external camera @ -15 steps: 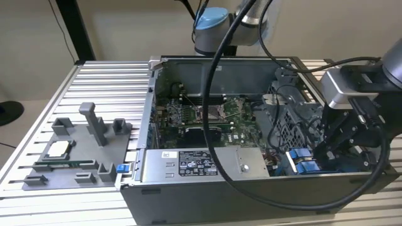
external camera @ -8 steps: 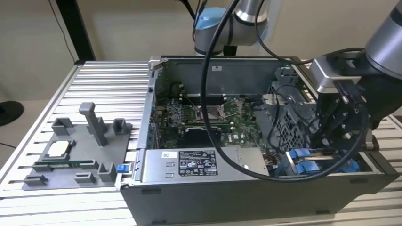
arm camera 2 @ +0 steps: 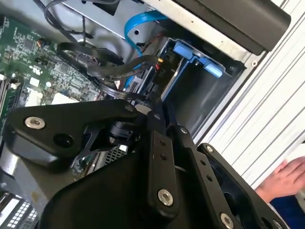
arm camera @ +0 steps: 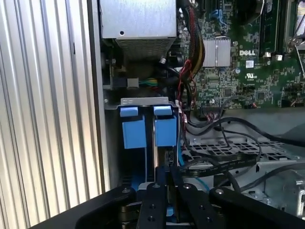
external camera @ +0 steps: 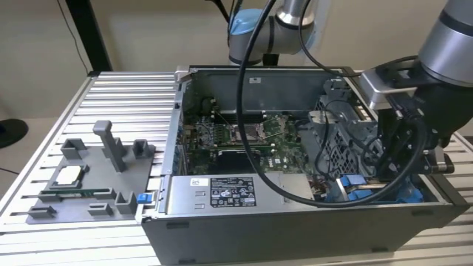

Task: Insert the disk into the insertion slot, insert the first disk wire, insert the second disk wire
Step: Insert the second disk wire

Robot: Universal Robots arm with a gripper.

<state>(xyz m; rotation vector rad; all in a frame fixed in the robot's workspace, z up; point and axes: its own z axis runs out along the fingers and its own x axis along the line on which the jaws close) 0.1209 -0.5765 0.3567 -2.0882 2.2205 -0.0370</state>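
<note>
Gripper [arm camera: 164, 191] low over the insertion slot [arm camera: 147, 138], fingers pressed together, cables [arm camera: 214, 162] crowding one edge, case wall [arm camera: 97, 119] just beside, ribbed surface [external camera: 126, 111] beyond

The insertion slot [arm camera: 143, 143] sits in the corner of the open computer case [external camera: 296, 221], just beside the grey power-supply box [external camera: 221, 194]. Its grey metal walls carry bright blue plastic rails [arm camera 2: 198, 59]. Whether the disk is seated inside cannot be told.

arm [external camera: 452, 39]: silver tubes, blue joint caps | gripper [arm camera 2: 157, 119]: black, silver screws | black cables
</note>
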